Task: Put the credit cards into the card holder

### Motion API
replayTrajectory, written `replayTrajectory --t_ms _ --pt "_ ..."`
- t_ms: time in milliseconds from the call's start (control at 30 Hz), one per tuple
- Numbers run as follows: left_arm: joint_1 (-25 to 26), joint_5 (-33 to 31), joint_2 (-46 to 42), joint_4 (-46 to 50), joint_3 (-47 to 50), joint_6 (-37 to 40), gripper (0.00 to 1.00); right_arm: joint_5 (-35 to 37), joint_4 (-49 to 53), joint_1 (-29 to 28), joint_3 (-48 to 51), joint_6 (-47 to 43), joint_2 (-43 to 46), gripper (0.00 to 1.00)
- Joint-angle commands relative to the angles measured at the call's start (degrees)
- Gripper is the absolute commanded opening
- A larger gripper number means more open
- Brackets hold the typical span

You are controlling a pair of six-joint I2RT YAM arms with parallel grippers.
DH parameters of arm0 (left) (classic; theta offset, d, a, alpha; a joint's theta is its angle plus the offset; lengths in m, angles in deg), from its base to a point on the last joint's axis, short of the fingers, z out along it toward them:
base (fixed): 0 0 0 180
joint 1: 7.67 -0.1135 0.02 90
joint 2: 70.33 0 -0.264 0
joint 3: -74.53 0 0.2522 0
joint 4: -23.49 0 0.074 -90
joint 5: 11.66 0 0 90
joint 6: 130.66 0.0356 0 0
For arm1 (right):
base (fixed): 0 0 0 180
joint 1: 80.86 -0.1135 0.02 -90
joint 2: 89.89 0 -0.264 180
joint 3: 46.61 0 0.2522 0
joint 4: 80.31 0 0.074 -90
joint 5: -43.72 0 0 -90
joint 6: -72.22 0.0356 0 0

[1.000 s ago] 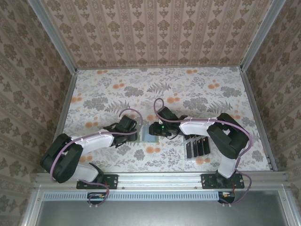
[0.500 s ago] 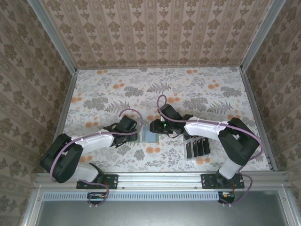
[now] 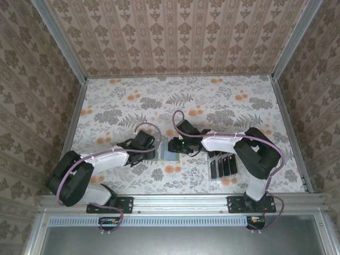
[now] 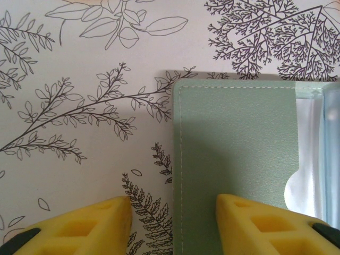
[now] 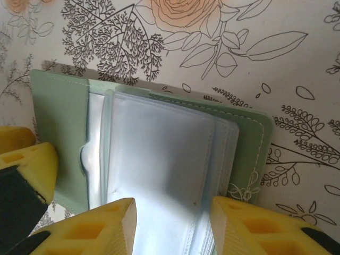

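The holder (image 3: 169, 155) lies open mid-frame on the surface (image 3: 223, 101). My left hand (image 4: 170, 228), spread, rests one finger on its flap (image 4: 234, 143), likely to keep it flat. My right hand (image 5: 172, 228), spread, hovers over the sleeves (image 5: 159, 154). Cards (image 3: 214, 169) wait lower right.

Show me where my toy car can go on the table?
Free: the table's far half, back wall to arms, and the near strip between the bases. Crowded: the middle, where the left gripper and right gripper meet the wallet, beside the card rack.
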Motion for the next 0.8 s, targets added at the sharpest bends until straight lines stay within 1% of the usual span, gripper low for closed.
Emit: replayTrajectory --t_ms 0,267,467,600,767 --pt "0.6 2.1 1.5 -1.9 1.6 -1.5 0.50 -0.8 -0.4 -0.4 -0.9 0.5 -1.6 0.46" --pt "0.9 2.6 2.4 -2.8 2.1 -1.7 0.49 -5.7 -5.6 -0.4 -0.8 2.8 -4.2 0.47" --pt "1.2 2.7 1.9 -2.8 2.1 -2.0 0.49 -8.4 -8.9 -0.4 -1.0 4.5 -3.6 0.47" --pt "1.2 2.2 0.6 -1.9 1.8 -2.2 0.49 -9.3 -9.2 -0.5 -1.5 5.2 -3.0 0.47" --pt "0.8 1.7 -3.0 -0.8 2.0 -3.4 0.51 -9.4 -8.8 -0.7 -2.4 5.4 -2.7 0.47"
